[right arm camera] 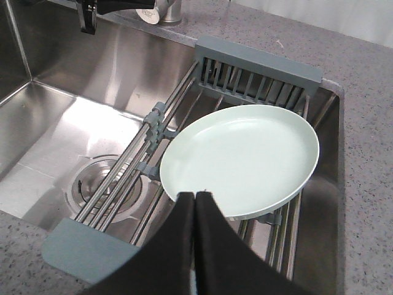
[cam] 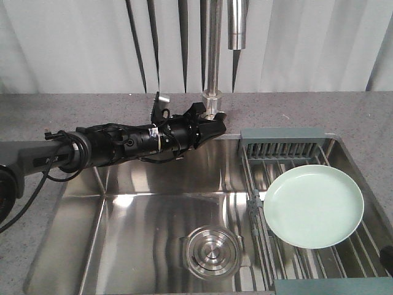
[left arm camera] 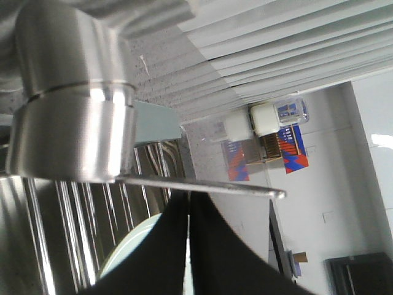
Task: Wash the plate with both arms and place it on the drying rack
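The pale mint-green plate (cam: 313,206) lies flat on the steel rods of the drying rack (cam: 279,138), which spans the right side of the sink. The plate also shows in the right wrist view (right arm camera: 242,157) and the left wrist view (left arm camera: 123,252). My left gripper (cam: 216,125) is shut and empty at the faucet base. In the left wrist view (left arm camera: 188,193) its tips sit right at the faucet's thin lever (left arm camera: 215,186). My right gripper (right arm camera: 195,195) is shut and empty, hovering over the plate's near rim.
The steel faucet (cam: 212,55) rises behind the sink, its spout (cam: 237,24) above the basin. The drain strainer (cam: 212,249) sits in the basin floor (cam: 141,227), left of the rack. Grey speckled counter (cam: 61,107) surrounds the sink. The rack's near plastic end (right arm camera: 86,252) is by my right gripper.
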{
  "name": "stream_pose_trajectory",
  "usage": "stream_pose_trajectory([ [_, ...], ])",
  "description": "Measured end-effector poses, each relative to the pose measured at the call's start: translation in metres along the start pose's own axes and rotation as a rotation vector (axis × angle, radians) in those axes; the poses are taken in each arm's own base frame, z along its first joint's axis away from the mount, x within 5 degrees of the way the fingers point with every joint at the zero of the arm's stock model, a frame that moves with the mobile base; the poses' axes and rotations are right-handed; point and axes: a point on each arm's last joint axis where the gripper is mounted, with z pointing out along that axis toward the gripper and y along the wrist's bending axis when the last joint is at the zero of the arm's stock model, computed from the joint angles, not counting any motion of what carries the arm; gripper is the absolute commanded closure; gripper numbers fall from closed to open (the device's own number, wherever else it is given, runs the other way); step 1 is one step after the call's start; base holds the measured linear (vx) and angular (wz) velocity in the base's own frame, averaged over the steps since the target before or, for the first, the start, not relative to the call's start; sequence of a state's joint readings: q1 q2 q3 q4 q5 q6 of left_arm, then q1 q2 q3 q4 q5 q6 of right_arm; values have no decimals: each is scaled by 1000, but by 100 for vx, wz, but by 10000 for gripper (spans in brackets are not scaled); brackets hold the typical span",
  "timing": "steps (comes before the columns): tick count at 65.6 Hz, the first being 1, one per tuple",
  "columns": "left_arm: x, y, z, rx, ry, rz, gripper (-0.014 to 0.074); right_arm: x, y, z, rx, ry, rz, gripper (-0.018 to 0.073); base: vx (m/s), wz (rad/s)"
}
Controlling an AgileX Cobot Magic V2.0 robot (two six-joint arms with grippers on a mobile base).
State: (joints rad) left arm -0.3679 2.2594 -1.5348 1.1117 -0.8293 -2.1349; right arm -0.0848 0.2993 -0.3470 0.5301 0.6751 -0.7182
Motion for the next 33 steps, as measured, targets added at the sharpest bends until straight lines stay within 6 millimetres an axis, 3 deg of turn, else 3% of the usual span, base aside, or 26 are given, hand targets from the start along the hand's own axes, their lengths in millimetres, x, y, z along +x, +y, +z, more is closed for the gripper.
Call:
stream_pose_trajectory([
  [33,-8,-7,1,86,-104,-46,602,0,0,0,0,0,0,564,0,0],
])
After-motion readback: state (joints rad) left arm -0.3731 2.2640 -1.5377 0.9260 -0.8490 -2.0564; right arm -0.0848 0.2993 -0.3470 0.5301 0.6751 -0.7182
